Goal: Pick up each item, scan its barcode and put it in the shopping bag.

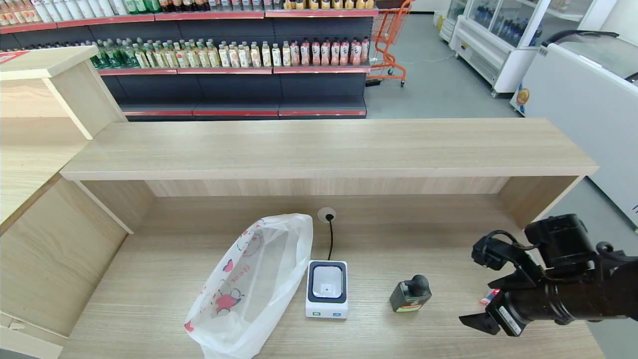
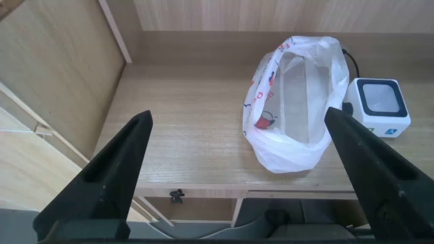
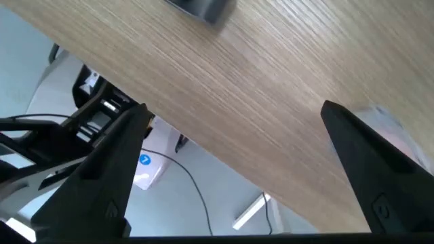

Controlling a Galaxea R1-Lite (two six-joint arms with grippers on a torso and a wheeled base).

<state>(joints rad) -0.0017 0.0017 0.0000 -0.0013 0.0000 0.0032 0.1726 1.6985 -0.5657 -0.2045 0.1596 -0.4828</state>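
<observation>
Two grippers are over the wooden counter (image 1: 423, 239), and both have their fingers spread wide with nothing between them.

The left gripper (image 2: 237, 116) hangs over the near edge of the counter. The shopping bag (image 2: 291, 102) lies out ahead of its fingertips, well apart from them and nearer one finger than the other. The bag is thin white plastic with red print, and it lies on its side with its mouth gaping. The barcode scanner (image 2: 382, 102) sits just beside the bag, on the side away from the left fingers.

The right gripper (image 1: 486, 304) is low over the right end of the counter, close to the front edge, and its released fingers (image 3: 119, 159) straddle bare wood. A small dark bottle (image 1: 410, 294) with a round black cap stands on the counter beyond these fingertips. It is near them but not touching, and sits between them and the scanner (image 1: 327, 288). I cannot tell whether the bottle is fully upright or leaning. A small red-and-white thing (image 1: 486, 298) lies right by the right fingers, mostly hidden behind them, so what it is stays unclear.

In the head view the bag (image 1: 254, 284) lies on the far side of the scanner from the right fingers. A black cable (image 1: 330, 239) runs from the scanner back to a round port in the counter. Past the raised ledge stand shelves of drink bottles (image 1: 234, 55).
</observation>
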